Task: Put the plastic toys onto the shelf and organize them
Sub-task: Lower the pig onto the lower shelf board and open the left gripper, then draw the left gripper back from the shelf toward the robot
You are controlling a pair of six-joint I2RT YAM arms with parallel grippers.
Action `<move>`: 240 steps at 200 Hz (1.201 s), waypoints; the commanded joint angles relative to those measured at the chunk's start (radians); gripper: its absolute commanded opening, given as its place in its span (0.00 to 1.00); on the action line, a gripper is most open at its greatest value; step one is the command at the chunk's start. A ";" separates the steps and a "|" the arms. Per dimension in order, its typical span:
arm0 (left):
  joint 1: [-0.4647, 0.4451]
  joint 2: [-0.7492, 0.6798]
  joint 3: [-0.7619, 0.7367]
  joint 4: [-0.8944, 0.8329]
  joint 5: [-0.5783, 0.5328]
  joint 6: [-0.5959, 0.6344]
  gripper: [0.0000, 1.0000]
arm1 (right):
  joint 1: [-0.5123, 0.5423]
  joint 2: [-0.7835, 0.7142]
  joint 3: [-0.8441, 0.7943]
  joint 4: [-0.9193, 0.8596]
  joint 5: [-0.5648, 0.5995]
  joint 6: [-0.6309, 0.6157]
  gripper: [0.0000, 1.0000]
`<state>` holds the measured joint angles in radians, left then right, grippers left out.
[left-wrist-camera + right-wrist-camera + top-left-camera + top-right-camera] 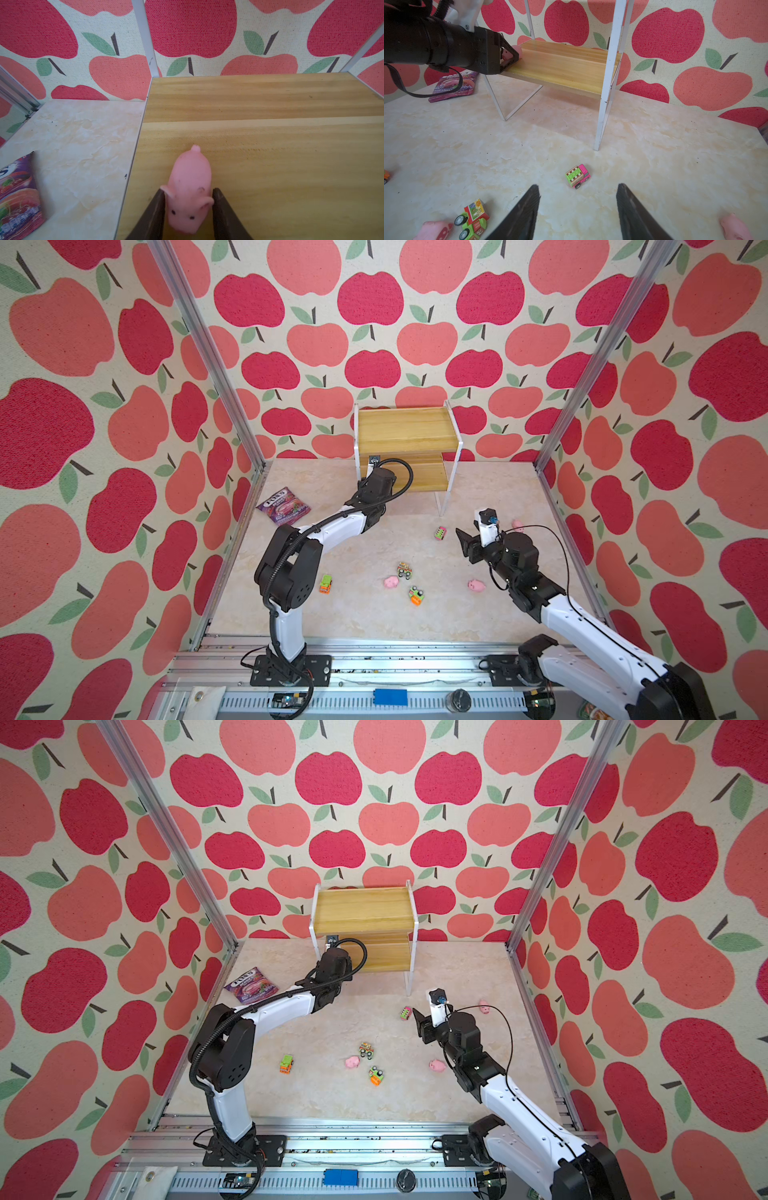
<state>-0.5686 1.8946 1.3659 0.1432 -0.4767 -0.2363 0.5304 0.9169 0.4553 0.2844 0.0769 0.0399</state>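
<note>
A pink pig (189, 187) rests on the lower board of the shelf (405, 427) (270, 145), near its left front corner. My left gripper (188, 190) is open, its fingers standing close on either side of the pig's head and only brushing the ears. My right gripper (578, 185) (467, 541) hangs open and empty over the floor, just short of a pink-and-green truck (578, 176) (441, 533). Three more vehicles (326, 584) (404, 570) (416, 595) and three pigs (391, 582) (476, 585) (517, 524) lie on the floor.
A purple candy bag (283, 506) (18, 201) lies on the floor left of the shelf. The shelf's white frame legs (604, 104) stand between my right gripper and the lower board. Patterned walls close in the back and both sides.
</note>
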 commanded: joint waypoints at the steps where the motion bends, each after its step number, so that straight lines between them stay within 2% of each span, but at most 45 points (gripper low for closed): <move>1: 0.008 -0.003 0.006 -0.039 0.022 -0.019 0.48 | 0.005 0.004 -0.015 0.021 0.000 -0.021 0.63; 38: -0.007 -0.050 -0.012 -0.053 0.051 -0.001 0.61 | 0.006 -0.005 0.000 -0.014 0.011 -0.029 0.63; 55: -0.019 -0.078 -0.023 -0.076 0.061 0.009 0.73 | 0.006 -0.022 0.024 -0.069 0.043 -0.028 0.63; 86: -0.028 -0.153 -0.079 -0.123 0.094 0.007 0.84 | 0.005 -0.071 0.059 -0.172 0.067 0.020 0.63; 91: -0.029 -0.169 -0.090 -0.138 0.099 0.000 0.91 | 0.004 -0.082 0.062 -0.191 0.074 0.028 0.63; 111: -0.040 -0.245 -0.156 -0.169 0.107 -0.011 1.00 | 0.002 -0.120 0.080 -0.273 0.115 0.069 0.64; 162: -0.049 -0.505 -0.348 -0.261 0.248 -0.061 0.99 | -0.012 -0.134 0.187 -0.566 0.218 0.239 0.66; 212: -0.038 -0.799 -0.448 -0.547 0.439 -0.048 0.99 | -0.014 -0.062 0.259 -0.814 0.246 0.452 0.71; 240: 0.049 -0.886 -0.398 -0.776 0.532 -0.033 0.99 | -0.013 -0.030 0.250 -0.870 0.237 0.525 0.71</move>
<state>-0.5869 1.0588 0.9302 -0.3733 -0.0601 -0.2790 0.5217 0.8669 0.6868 -0.4519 0.2977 0.4431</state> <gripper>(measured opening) 0.992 0.712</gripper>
